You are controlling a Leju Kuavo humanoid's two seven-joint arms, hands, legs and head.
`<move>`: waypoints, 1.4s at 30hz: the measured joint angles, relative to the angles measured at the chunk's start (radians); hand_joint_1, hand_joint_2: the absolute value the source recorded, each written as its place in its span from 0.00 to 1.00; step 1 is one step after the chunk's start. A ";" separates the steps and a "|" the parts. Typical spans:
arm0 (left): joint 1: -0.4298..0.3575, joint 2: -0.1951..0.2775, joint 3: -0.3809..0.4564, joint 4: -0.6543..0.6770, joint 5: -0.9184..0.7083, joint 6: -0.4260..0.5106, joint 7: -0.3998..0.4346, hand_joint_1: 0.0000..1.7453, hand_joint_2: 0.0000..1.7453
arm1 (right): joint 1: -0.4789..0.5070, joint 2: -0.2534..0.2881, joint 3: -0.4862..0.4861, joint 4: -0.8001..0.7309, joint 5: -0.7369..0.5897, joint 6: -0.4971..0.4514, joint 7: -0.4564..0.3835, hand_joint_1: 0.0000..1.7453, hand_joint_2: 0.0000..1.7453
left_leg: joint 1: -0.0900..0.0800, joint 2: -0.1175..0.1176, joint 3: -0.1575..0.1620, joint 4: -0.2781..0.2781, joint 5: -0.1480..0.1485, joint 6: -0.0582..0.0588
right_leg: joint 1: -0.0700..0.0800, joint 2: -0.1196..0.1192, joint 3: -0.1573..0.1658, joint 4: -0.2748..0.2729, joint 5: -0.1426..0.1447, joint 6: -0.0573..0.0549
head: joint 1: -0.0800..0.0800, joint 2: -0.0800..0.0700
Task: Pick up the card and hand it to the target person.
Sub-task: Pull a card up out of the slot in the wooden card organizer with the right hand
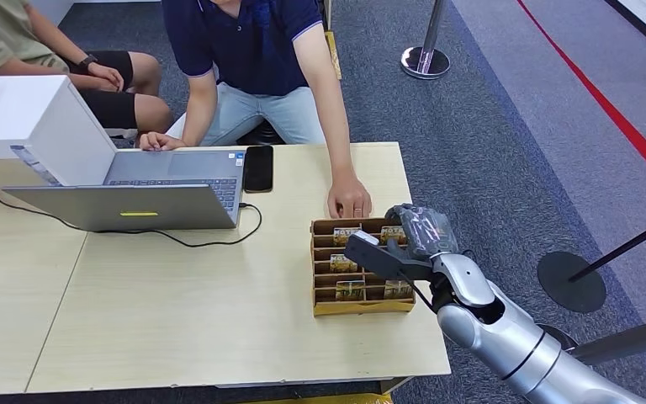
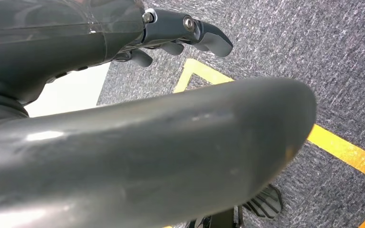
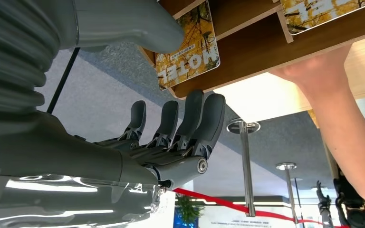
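Wooden table (image 1: 177, 320), card (image 3: 188, 54) upright in box (image 1: 362, 305) (long axis vertical), right hand (image 1: 404, 240) open alongside.

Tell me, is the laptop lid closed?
No, the laptop sits open on the table, its keyboard showing, with a person's hand resting at its far edge.

We seem to be in an office or demo hall; a laptop (image 1: 135, 195) sits on the pale wooden bench (image 1: 177, 311); beyond the bench, grey carpet (image 1: 505, 126) lies under a red barrier belt (image 1: 606, 101) and a stanchion post (image 1: 426, 50).
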 joint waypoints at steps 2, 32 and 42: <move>0.000 0.000 -0.001 0.000 0.001 0.000 0.000 0.00 0.00 | 0.000 0.000 0.001 0.003 -0.003 0.000 -0.001 0.51 1.00 | 0.000 0.000 0.000 0.000 0.000 0.000 | 0.000 0.000 0.000 0.000 0.000 0.000 | 0.000 0.000; 0.000 -0.003 -0.001 0.000 0.008 0.001 -0.001 0.00 0.00 | -0.003 0.015 0.021 0.045 -0.027 0.011 -0.013 0.55 1.00 | 0.000 0.001 0.001 -0.002 0.001 0.000 | 0.000 0.002 0.001 -0.002 0.002 -0.001 | 0.000 0.000; 0.000 -0.003 -0.002 -0.003 0.008 -0.002 -0.019 0.00 0.00 | -0.006 0.012 0.031 0.049 -0.032 0.021 -0.015 0.69 1.00 | 0.000 0.000 0.001 -0.001 0.000 0.000 | 0.000 0.000 0.000 -0.001 0.001 0.000 | 0.000 0.000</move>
